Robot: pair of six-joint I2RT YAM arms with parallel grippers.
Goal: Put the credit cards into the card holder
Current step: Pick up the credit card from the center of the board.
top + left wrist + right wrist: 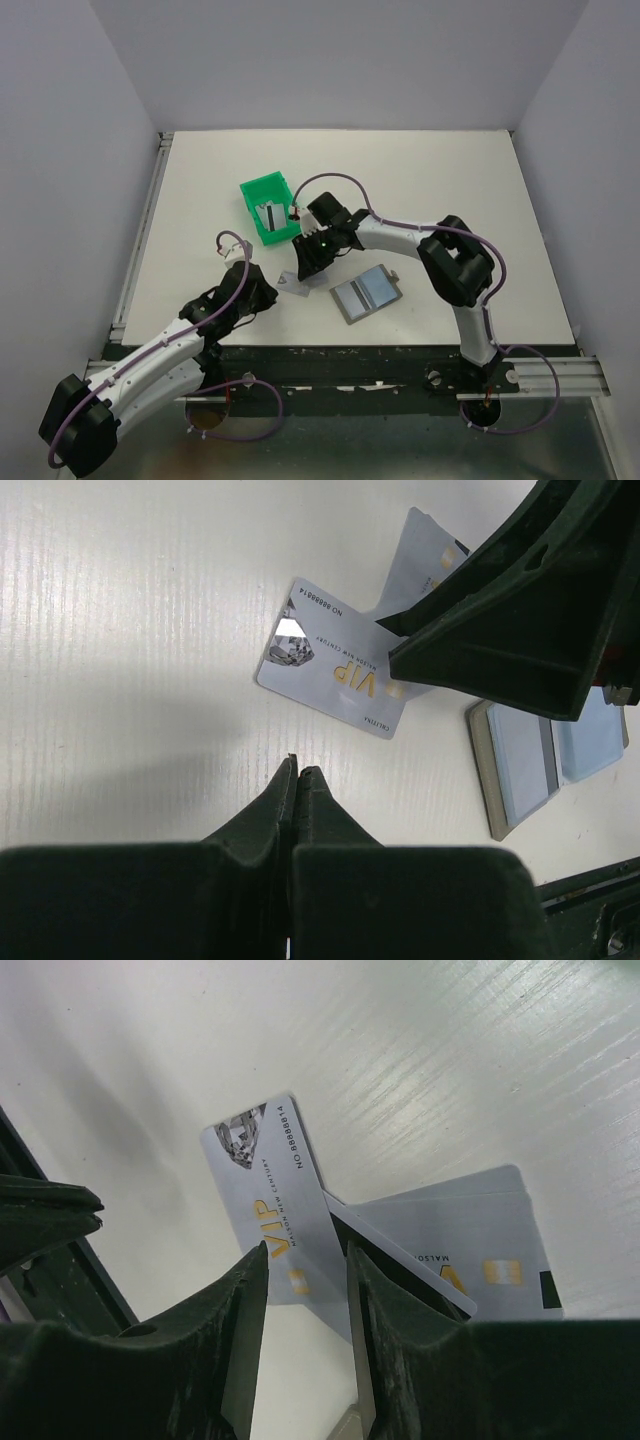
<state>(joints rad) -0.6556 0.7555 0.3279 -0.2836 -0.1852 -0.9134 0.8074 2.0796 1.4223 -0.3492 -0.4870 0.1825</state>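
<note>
At least three silver-grey credit cards lie overlapped on the table: a VIP card (335,660) (268,1192) and others partly under it. In the top view they are a pale patch (291,283). My right gripper (305,1255) (303,262) is open and hangs just over the VIP card, one finger on each side of its near end. My left gripper (298,767) (268,293) is shut and empty, close to the table just short of the VIP card. The card holder (366,293) (525,760) lies open, light blue-grey inside up, to the right of the cards.
A green plastic bin (250,193) stands behind the cards, with more cards (270,216) inside it. The right gripper's fingers (520,600) fill the upper right of the left wrist view. The table's near edge runs just in front of the arm bases.
</note>
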